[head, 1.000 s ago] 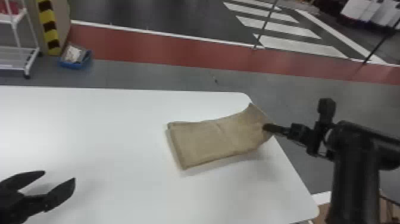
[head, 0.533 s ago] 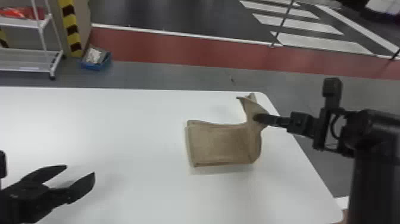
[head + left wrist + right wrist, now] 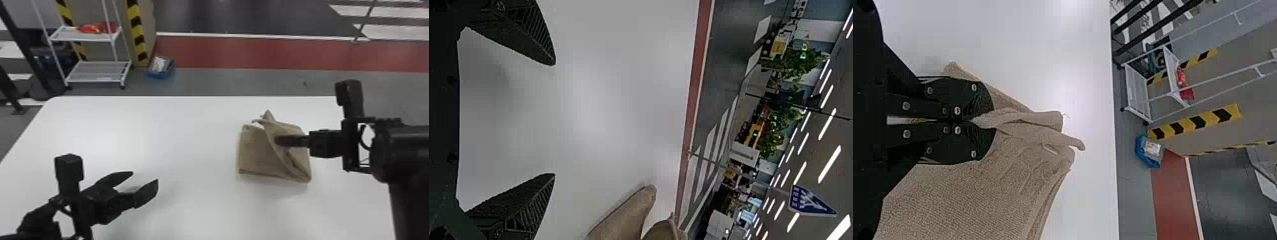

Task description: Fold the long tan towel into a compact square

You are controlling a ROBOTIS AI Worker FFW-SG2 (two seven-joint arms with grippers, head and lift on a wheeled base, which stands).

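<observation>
In the head view, my right tool (image 3: pixel 276 140) is clenched on the tan towel (image 3: pixel 254 153), its right part bent over the left, towards the right side of the tabletop (image 3: pixel 178 134). I'd judge this fold well along but unfinished: it wants laying flat, letting go and squaring up. In the left wrist view, my left tool (image 3: pixel 555 119) is spread and empty, apart from the towel. In the right wrist view, a pinch of towel is gripped, rumpled just beyond the tips.
</observation>
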